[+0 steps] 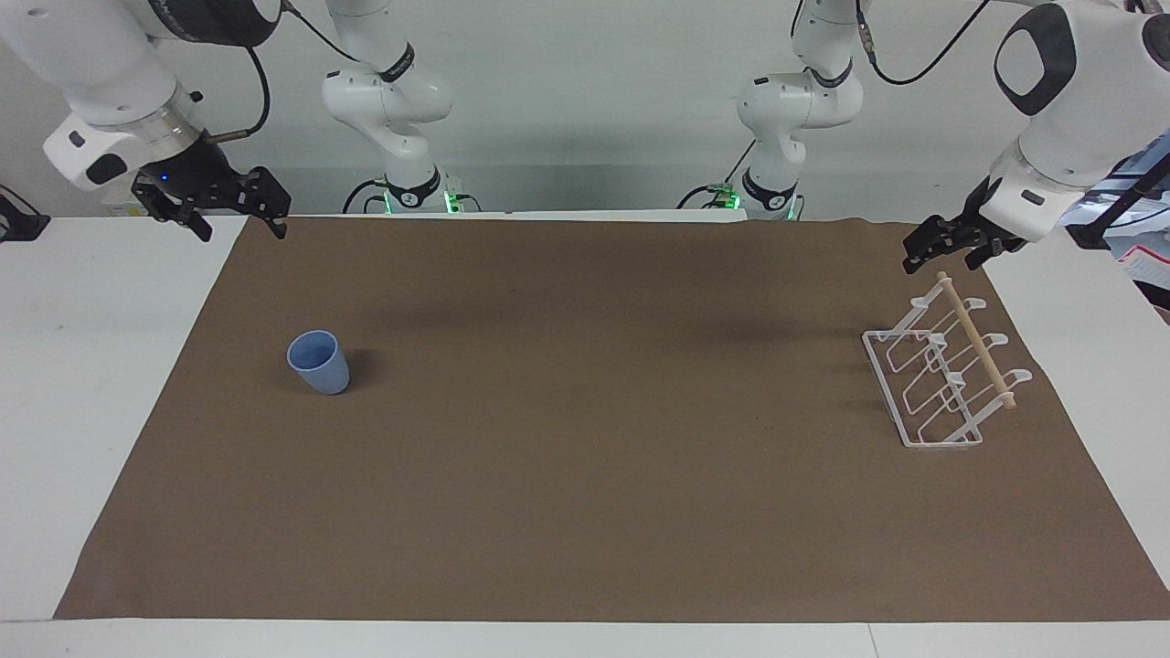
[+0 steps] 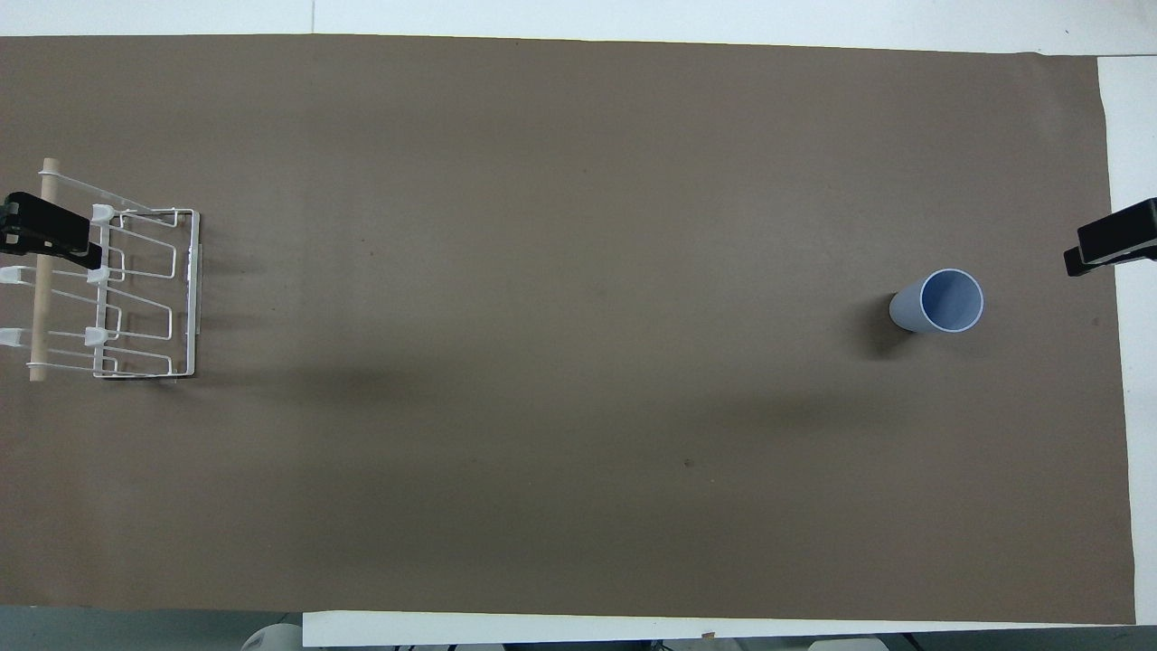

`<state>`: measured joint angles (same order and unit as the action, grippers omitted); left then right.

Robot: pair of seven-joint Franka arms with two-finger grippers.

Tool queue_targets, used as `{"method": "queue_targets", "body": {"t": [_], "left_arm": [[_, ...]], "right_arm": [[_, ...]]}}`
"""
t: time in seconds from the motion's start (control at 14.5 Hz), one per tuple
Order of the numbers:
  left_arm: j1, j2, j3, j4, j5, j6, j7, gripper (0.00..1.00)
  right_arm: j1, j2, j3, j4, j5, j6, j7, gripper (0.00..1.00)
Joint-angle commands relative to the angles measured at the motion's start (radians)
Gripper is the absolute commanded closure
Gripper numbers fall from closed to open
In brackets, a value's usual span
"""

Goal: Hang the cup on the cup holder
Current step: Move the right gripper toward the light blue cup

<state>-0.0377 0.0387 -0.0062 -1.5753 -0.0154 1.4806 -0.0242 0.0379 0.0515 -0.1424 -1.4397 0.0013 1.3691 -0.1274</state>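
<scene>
The light-blue cup (image 1: 319,362) (image 2: 940,303) stands upright, rim up, on the brown mat toward the right arm's end of the table. The white wire cup holder (image 1: 941,384) (image 2: 136,298), with a wooden dowel (image 1: 976,339) along its top, stands toward the left arm's end. My left gripper (image 1: 941,260) (image 2: 50,233) hangs open above the holder, holding nothing. High over the mat toward the right arm's end, my right gripper (image 1: 239,228) (image 2: 1107,246) is open and empty, well apart from the cup.
The brown mat (image 1: 585,475) covers most of the white table (image 1: 82,366). A wide stretch of bare mat separates cup and holder. Cables and some clutter sit off the table past the left arm's end.
</scene>
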Motion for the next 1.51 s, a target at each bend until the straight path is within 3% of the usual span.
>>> {"method": "queue_targets", "body": {"t": [0.0,0.34,0.69,0.96,1.17,1.44], "left_arm": [[-0.001,-0.023,0.003,-0.023,-0.008,0.000,-0.003,0.00],[0.002,-0.023,0.003,-0.023,-0.008,0.001,-0.003,0.00],[0.002,-0.023,0.003,-0.023,-0.008,0.001,-0.005,0.00],[0.001,-0.023,0.003,-0.023,-0.008,0.001,-0.003,0.00],[0.002,-0.023,0.003,-0.023,-0.008,0.001,-0.003,0.00],[0.001,-0.023,0.003,-0.023,-0.008,0.001,-0.005,0.00]], "right_arm": [[-0.007,-0.024,0.010,-0.031,0.005,0.019,0.006,0.00],[0.002,-0.035,0.014,-0.070,-0.003,0.047,-0.004,0.00],[-0.007,-0.065,0.015,-0.347,-0.014,0.373,-0.171,0.00],[-0.105,-0.036,0.014,-0.554,-0.001,0.655,-0.294,0.05],[-0.125,0.002,0.014,-0.619,0.000,0.774,-0.342,0.06],[-0.116,0.027,0.015,-0.645,0.019,0.777,-0.339,0.06]]}}
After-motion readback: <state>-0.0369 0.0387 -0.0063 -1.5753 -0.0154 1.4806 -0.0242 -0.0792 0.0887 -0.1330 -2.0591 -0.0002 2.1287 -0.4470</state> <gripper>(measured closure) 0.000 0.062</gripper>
